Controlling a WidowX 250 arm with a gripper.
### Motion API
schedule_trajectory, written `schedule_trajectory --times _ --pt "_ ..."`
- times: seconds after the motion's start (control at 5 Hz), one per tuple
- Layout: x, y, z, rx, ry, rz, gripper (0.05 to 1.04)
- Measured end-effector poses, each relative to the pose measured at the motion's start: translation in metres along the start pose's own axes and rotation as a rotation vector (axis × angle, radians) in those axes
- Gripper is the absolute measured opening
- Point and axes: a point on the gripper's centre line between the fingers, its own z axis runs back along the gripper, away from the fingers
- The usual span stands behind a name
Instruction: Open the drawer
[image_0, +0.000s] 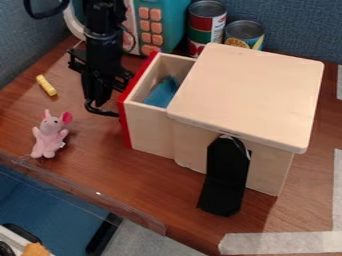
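Well, the black, slim-armed claw hangs just beside the red front of the pale wooden drawer; how far open it is, and whether it grips anything, I cannot tell. The drawer juts open from its boxy pale wooden cabinet, with 1 blue item inside. Farther out are 1 pink plush mouse, 1 small yellow stick and 2 labelled metal cans.

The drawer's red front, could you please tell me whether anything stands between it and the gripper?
Nothing visible stands between the gripper and the red drawer front, which it hangs beside. Farther out on that side are a pink plush mouse and a yellow stick.
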Motion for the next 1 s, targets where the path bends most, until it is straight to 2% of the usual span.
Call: schedule_trajectory --times 0.6,0.8,1.0 --pt "-0.004 0.016 0.006 0.044 0.031 0.004 0.159" --pt "-0.003 0.022 0.011 0.074 0.04 -0.007 0.204" --pt "-0.007 0.022 0.008 0.099 0.092 -0.082 0.459"
